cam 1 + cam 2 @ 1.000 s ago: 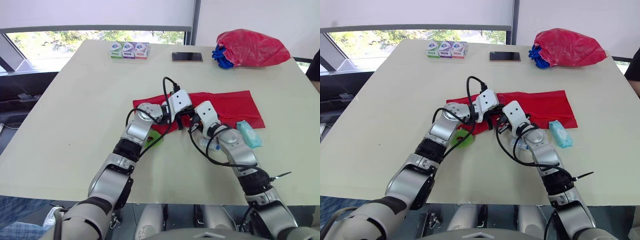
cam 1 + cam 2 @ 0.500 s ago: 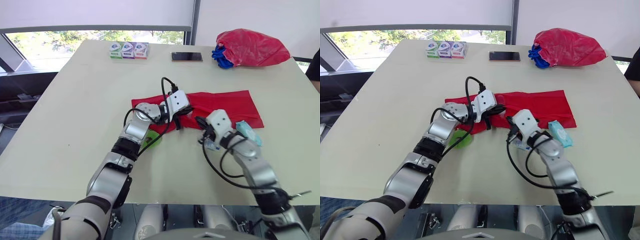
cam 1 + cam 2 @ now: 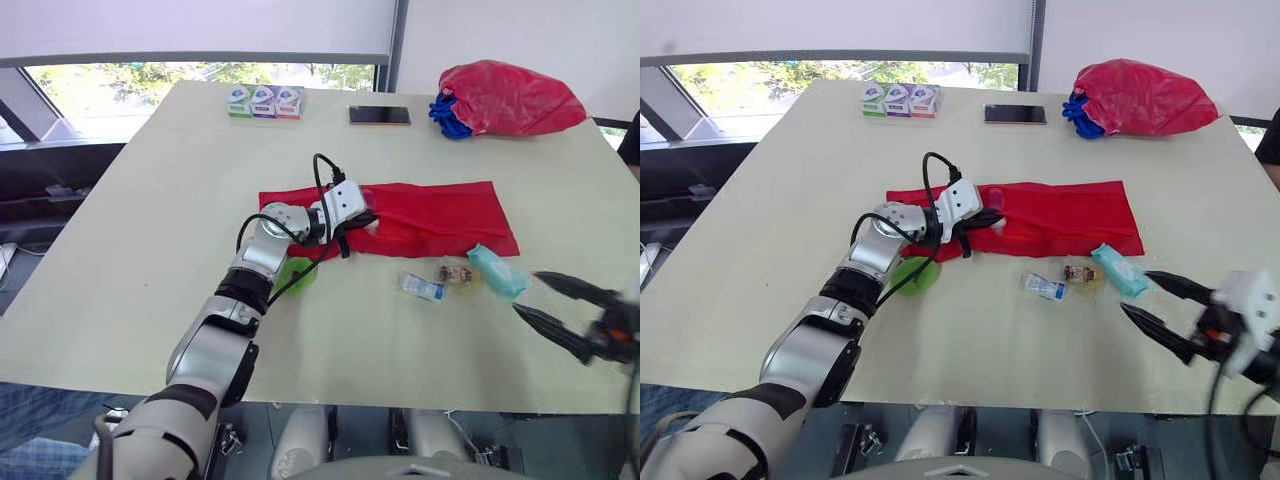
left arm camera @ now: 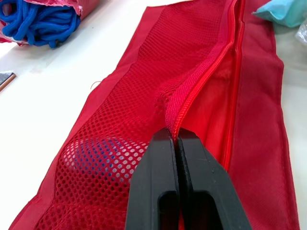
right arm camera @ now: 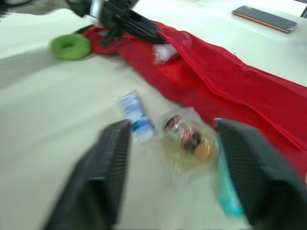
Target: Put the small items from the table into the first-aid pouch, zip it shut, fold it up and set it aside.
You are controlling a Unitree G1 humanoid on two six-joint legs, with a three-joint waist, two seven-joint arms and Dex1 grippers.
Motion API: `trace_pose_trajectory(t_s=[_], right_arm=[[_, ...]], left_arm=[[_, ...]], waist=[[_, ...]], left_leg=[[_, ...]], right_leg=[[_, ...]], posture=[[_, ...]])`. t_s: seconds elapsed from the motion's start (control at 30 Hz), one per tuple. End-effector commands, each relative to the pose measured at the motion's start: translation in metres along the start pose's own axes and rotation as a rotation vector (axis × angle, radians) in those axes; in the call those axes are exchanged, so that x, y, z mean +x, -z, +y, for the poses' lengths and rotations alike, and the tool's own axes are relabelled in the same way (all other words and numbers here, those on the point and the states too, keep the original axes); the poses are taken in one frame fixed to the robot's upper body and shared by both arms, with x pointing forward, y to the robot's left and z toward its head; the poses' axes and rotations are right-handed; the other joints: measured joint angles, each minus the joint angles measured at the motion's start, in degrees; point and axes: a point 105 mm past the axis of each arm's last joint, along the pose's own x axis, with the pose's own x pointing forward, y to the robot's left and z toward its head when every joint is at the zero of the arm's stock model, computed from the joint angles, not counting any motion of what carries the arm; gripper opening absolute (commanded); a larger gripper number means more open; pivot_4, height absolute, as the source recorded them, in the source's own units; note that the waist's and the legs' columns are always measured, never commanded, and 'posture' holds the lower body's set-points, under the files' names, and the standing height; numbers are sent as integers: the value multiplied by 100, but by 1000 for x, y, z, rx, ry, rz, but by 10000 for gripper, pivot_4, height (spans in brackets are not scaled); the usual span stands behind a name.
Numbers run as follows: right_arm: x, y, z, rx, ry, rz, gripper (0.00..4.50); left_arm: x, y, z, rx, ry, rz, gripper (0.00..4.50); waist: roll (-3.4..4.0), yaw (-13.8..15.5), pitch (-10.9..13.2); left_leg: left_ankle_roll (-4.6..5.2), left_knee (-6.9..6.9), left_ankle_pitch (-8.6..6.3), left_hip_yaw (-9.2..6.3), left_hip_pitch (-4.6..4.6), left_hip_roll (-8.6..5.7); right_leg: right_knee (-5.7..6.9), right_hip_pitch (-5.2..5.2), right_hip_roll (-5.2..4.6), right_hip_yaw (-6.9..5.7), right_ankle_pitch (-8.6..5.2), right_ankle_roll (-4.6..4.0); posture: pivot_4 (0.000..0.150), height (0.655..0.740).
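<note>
A red first-aid pouch [image 3: 430, 210] lies unfolded and flat across the middle of the pale table [image 3: 150, 200], its long zip open and its mesh pocket facing up. The left gripper [image 4: 176, 139] is at the pouch's left end, its two black fingers pressed tight together and pinching the mesh edge beside the zip, lifting that edge slightly off the backing. Something blue [image 4: 103, 153] shows through the mesh close to the fingers, too blurred by the netting to name. A green roll [image 3: 295, 273] lies on the table just below the pouch's left end, beside the left forearm. In front of the pouch's right half three small items lie loose in a short row: a small white-and-blue tube [image 3: 422, 288], a clear packet [image 3: 457, 273] with brown and orange contents just beside it, and a teal wipes pack [image 3: 497, 270] at the pouch's near right corner. The right gripper [image 3: 1136, 291] hangs near the table's front right edge, its fingers spread wide and holding nothing, the tips pointing at the wipes pack and close to it but not touching. At the far edge stand three small boxes [image 3: 264, 101], a phone [image 3: 379, 115] and a red bag [image 3: 510, 95] with blue rope [image 3: 447, 112] spilling from its mouth
</note>
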Motion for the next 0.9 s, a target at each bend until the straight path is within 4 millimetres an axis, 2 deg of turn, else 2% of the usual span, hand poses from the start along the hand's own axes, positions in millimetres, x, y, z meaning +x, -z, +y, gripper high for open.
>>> trace_pose_trajectory(t_s=[0.03, 0.23, 0.37, 0.43, 0.53, 0.7, 0.8, 0.9], right_arm=[[-25, -15, -4, -45, 16, -19, 44499], [-52, -20, -9, -61, 46, 20, 44499], [-51, -21, -9, -65, 29, 27, 44499], [-44, -18, -9, -69, 15, 36, 44499], [-28, -7, -10, -82, 19, 79, 44499], [15, 2, 6, -76, -34, 59, 44499], [47, 5, 19, -85, -79, 41, 44499], [79, 17, 35, -86, -143, 52, 44499]], left_arm=[[-2, -15, 10, 43, -13, -45, 0], [0, -13, 10, 49, -3, -45, 0], [0, -13, 10, 54, -1, -45, 0], [0, -13, 10, 58, 0, -45, 0], [-1, -12, 11, 62, 0, -45, 0], [-2, -10, 10, 62, -1, -41, 0], [-1, -9, 5, 64, 13, -45, 0], [1, -10, 0, 72, 27, -52, 0]], waist=[[0, -3, 0], [-1, 4, 0], [-1, 4, 0], [-1, 5, 0], [-1, 6, 1], [1, 2, 0], [1, 0, 0], [-1, 0, -1]], left_leg=[[0, 1, 0, 3, -1, 1], [0, 0, 0, 3, -1, 0], [0, 0, 0, 3, -1, 2], [0, 0, 0, 3, -2, 2], [0, 0, 0, 2, -2, 1], [0, 0, 0, 2, -3, 1], [0, 3, 0, 2, -4, 1], [0, 4, 0, 2, -4, 0]], right_leg=[[-1, -1, -1, 2, 0, 0], [-1, -1, -4, 4, 0, 0], [-1, -1, -5, 4, -1, 0], [-1, -2, -5, 4, -1, 0], [-2, -2, -7, 3, 0, 0], [0, -4, -6, 2, -1, -1], [0, -3, -6, 1, 0, 0], [0, -4, -5, 1, 0, -1]], posture=[[1500, 7400], [1500, 7400], [1500, 7400], [1500, 7400], [1500, 7400], [1500, 7400], [1500, 7400], [1500, 7400]])
